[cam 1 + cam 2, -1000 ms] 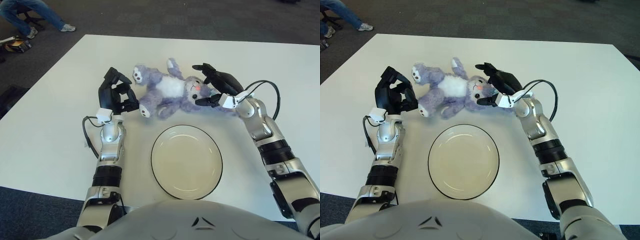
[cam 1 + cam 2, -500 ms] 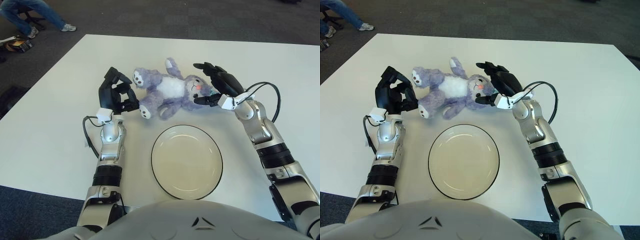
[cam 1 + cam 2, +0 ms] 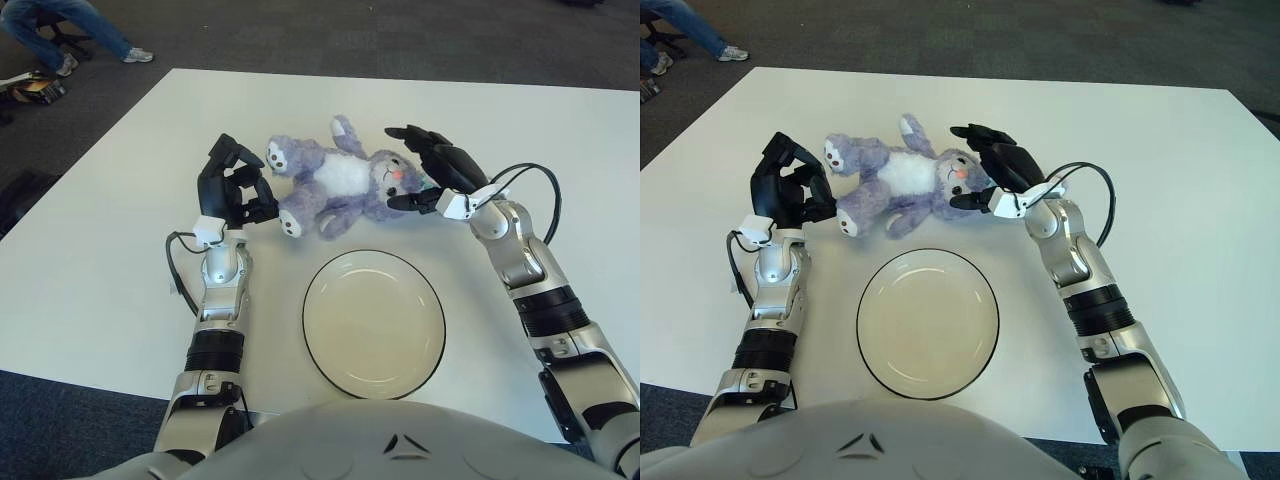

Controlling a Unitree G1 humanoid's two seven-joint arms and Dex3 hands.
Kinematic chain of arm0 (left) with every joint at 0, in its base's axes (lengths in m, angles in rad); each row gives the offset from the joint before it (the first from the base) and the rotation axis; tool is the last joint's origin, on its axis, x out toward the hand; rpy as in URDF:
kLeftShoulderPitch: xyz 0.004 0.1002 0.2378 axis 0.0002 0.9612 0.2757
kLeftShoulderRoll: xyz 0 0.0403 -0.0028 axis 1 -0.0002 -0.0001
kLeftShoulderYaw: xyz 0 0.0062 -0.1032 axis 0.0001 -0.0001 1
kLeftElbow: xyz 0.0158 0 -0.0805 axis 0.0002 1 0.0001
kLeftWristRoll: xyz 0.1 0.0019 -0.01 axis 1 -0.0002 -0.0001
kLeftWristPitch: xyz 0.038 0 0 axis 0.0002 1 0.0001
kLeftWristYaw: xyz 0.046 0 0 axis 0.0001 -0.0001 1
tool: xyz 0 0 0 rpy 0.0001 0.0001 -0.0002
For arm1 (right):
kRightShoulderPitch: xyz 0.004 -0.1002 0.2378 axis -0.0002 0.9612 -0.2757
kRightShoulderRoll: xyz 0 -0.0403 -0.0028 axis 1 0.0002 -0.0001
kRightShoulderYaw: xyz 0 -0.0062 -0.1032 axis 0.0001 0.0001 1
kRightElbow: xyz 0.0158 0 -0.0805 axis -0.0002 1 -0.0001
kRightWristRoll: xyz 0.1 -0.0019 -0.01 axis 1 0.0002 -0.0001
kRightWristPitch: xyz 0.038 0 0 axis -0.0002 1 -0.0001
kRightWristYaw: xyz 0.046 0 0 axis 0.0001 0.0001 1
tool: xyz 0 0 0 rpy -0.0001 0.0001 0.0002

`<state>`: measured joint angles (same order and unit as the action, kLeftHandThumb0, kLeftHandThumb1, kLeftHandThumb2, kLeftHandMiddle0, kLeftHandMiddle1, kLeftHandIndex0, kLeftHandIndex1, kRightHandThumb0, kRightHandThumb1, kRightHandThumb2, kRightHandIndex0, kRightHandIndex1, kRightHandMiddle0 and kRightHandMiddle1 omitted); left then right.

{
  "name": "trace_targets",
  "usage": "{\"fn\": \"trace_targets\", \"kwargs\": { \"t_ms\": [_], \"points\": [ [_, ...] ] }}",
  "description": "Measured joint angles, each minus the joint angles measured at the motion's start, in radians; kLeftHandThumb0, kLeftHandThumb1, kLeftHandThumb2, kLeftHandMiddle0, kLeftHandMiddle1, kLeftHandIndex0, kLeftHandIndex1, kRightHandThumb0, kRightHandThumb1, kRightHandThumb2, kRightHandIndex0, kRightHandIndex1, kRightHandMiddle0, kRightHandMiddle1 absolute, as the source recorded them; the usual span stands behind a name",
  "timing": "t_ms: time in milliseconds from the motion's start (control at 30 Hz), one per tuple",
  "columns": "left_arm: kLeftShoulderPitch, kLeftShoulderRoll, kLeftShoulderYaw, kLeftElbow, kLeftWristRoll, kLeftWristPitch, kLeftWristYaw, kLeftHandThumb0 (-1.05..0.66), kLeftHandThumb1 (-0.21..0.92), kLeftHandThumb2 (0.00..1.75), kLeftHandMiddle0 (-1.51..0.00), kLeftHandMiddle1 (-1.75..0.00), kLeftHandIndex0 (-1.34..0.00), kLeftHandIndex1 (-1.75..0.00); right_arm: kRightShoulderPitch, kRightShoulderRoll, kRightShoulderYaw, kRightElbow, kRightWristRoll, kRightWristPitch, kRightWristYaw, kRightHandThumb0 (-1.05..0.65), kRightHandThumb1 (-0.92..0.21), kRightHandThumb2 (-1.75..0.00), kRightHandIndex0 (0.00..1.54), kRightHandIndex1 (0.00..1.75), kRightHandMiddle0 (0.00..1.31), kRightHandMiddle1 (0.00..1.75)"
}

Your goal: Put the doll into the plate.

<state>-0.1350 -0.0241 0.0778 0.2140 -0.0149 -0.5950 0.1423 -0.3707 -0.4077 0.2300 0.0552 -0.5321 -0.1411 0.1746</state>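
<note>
Hidden and cut-off parts

The right hand covers the far side of the doll head, so contact there cannot be told. A person at the top left corner is cut by the edge; only legs show. The robot body hides the near table edge.

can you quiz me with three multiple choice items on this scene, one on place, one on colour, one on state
1. Where does the doll lie?
A. in the plate
B. on the table beyond the plate
C. on the floor

2. What colour is the doll's body?
A. purple
B. green
C. red

3. What is in the plate?
A. the doll
B. a cup
C. nothing

Key:
1 B, it lies on the white table between the left hand and right hand.
2 A, purple fur with a white belly.
3 C, the dish shows bare.
</note>
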Motion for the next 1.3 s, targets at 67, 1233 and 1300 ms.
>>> {"fn": "trace_targets", "kwargs": {
  "t_ms": [67, 1233, 1300],
  "points": [
    [0.0, 0.0, 0.0, 0.0, 0.0, 0.0, 0.0, -0.49, 0.29, 1.35, -1.34, -1.75, -0.63, -1.75, 0.0, -0.001, 0.003, 0.0, -0.002, 0.0, 0.001, -0.83, -0.63, -0.51, 0.0, 0.0, 0.0, 0.56],
    [-0.012, -0.003, -0.004, 0.001, 0.02, -0.001, 0.021, -0.49, 0.28, 1.36, -1.34, -1.75, -0.64, -1.75, -0.194, 0.063, 0.172, 0.44, -0.068, -0.102, -0.051, -0.97, -0.81, -0.35, 0.1, 0.05, 0.0, 0.64],
    [-0.011, -0.006, -0.005, 0.003, 0.02, -0.001, 0.024, -0.49, 0.28, 1.36, -1.34, -1.75, -0.64, -1.75, -0.223, 0.066, 0.191, 0.507, -0.081, -0.136, -0.081, -0.95, -0.8, -0.34, 0.14, 0.07, 0.0, 0.71]
  ]
}}
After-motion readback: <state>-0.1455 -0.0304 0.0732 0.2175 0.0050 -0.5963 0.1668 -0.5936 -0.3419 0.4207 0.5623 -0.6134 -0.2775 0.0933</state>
